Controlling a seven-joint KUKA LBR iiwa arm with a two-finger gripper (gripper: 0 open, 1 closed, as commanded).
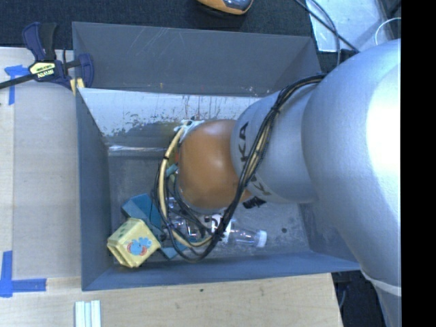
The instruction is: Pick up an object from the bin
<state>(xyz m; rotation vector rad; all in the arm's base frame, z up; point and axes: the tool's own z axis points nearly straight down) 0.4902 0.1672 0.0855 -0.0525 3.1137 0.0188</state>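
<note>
Arm [327, 148] reaches into bin [92, 182]; tool [182, 229] low between yellow block [134, 242] and clear bottle [246, 237], its state impossible to tell.

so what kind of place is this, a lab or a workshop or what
Probably a robotics lab bench, not a home: a silver robot arm reaches into a grey metal bin holding loose things, such as a yellow block and a clear bottle.
</note>
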